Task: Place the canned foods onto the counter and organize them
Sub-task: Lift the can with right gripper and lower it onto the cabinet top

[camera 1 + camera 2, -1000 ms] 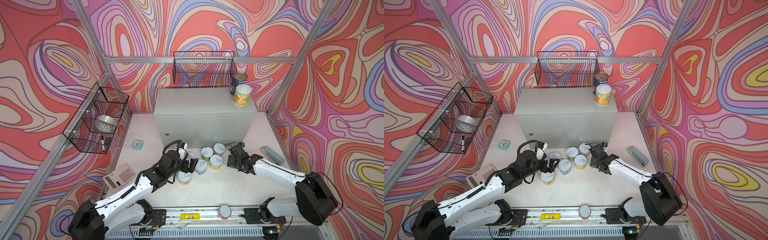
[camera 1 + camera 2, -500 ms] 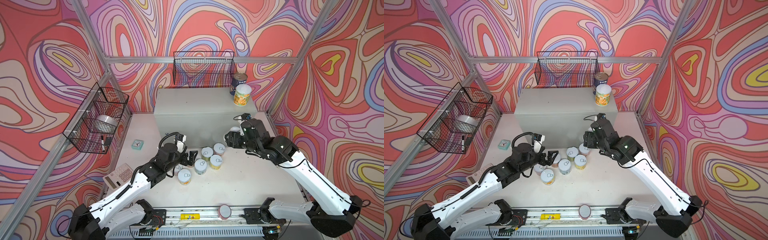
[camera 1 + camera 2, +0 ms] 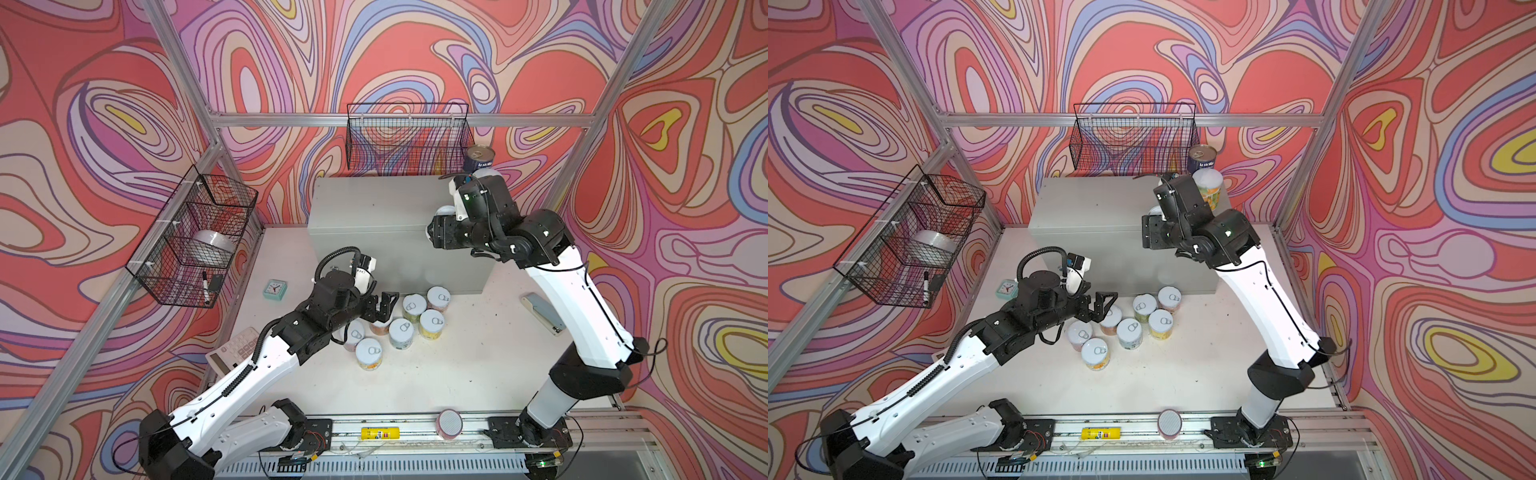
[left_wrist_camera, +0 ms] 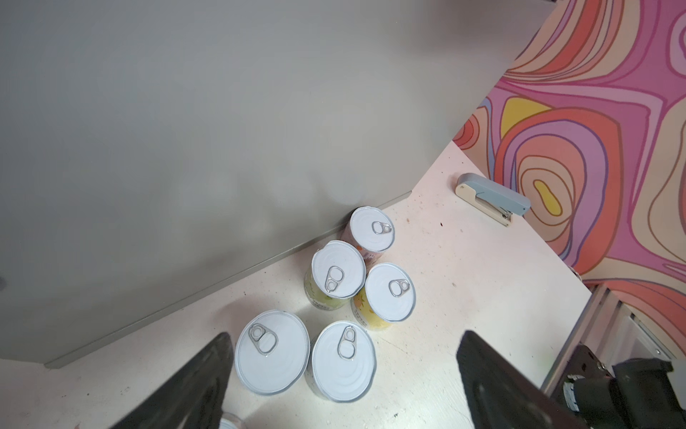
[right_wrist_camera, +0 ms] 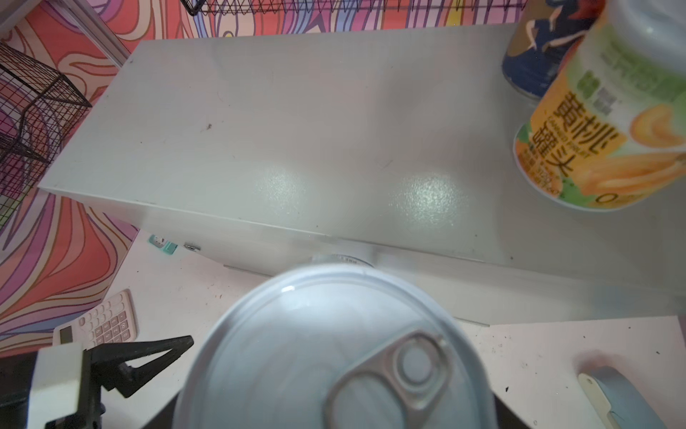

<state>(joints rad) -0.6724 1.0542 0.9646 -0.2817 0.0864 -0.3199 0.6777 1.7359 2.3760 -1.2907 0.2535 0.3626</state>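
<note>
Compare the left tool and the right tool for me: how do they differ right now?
The left tool is open and empty; the right tool is shut on a white-lidded can. The left tool hangs low over the cans on the table; the right tool is up by the counter's front edge. Both are black.

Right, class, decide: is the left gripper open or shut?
Open: the left gripper has its jaws spread wide above the cans, gripping nothing.
</note>
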